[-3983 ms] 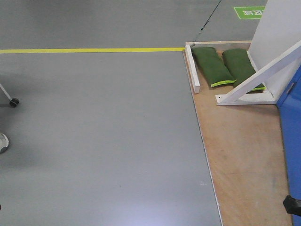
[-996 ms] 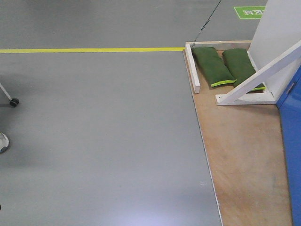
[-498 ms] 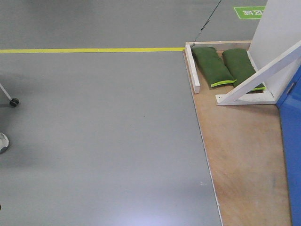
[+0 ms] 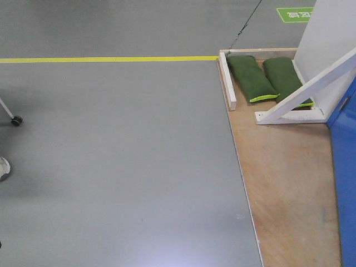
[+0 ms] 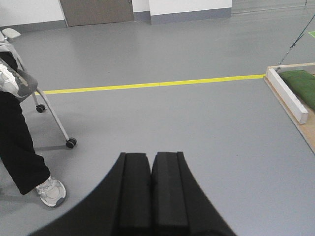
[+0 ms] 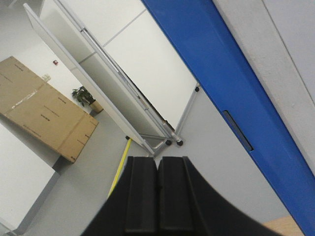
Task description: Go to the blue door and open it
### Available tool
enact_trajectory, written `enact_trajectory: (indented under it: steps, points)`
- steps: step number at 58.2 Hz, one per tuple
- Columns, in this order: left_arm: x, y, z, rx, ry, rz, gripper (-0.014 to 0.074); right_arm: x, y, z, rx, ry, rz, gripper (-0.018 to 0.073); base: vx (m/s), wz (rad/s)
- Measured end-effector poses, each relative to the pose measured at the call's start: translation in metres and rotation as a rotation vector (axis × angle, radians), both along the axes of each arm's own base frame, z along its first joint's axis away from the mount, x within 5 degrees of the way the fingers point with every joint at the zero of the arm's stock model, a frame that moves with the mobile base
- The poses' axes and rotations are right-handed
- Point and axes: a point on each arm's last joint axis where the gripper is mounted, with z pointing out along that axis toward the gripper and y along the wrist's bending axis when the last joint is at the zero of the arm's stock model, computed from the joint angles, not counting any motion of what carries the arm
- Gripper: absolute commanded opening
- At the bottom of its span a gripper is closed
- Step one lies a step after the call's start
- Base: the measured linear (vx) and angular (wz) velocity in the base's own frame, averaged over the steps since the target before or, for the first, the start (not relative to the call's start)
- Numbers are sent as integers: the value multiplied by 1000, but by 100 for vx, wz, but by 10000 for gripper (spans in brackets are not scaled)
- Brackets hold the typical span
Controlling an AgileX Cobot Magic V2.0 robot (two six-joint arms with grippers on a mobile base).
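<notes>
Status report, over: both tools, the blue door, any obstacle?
Left tool shut, right tool shut, both empty. Blue door at front view's right edge, handle unseen. Green sandbags and white brace beyond it.

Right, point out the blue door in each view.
Front view: the blue door runs down the right edge, below the white brace.
Left wrist view: not in it.
Right wrist view: a diagonal blue band from top centre to bottom right.
Shared landmark: the yellow floor line, in the front and left wrist views.
</notes>
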Motion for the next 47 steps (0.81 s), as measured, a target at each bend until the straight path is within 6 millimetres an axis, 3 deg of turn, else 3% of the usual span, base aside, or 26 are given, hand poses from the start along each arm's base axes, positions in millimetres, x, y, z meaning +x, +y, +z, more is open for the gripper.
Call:
enact_trajectory:
  steps: [24, 35, 47]
  points:
    - [0, 0, 0, 0, 0, 0, 70, 4, 3, -2, 46, -4, 30, 2, 0, 0]
    - [0, 0, 0, 0, 0, 0, 70, 24, 16, 0, 96, -10, 111, 2, 0, 0]
    - [0, 0, 0, 0, 0, 0, 70, 54, 43, 11, 131, 19, 238, 2, 0, 0]
